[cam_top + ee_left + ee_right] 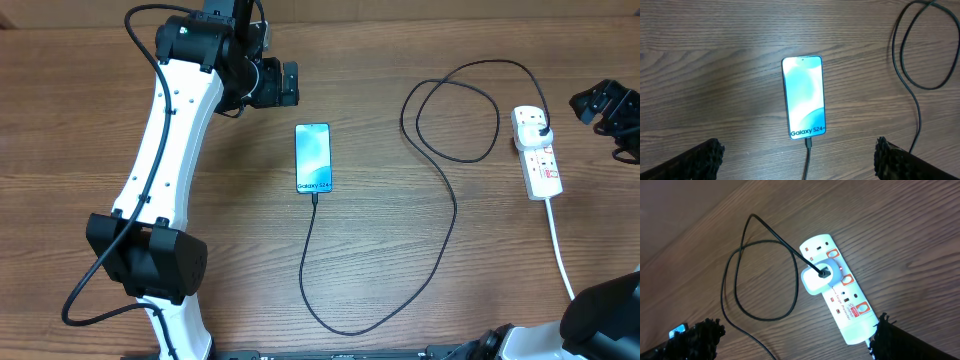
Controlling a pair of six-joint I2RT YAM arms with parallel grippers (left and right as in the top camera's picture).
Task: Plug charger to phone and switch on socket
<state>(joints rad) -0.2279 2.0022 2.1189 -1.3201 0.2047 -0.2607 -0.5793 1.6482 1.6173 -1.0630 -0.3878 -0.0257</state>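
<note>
Since charger (808,160) is seen seated in phone (313,158) at frame centre, socket (540,155) switching is judged next. Socket is laid top-to-bottom at right of bench (480,300), just frame-left of right tool (796,325), nearer arm. Right tool and left tool (797,150) are spread wide, nothing held.

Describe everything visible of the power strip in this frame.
The socket is a white, elongated plastic strip lying flat on the wooden table, at its right side. It has a row of outlets with small red-orange switches; whether any is on cannot be told. A white adapter sits in one outlet, with the black charger cable running from it. Its white cord trails toward the near edge.
</note>
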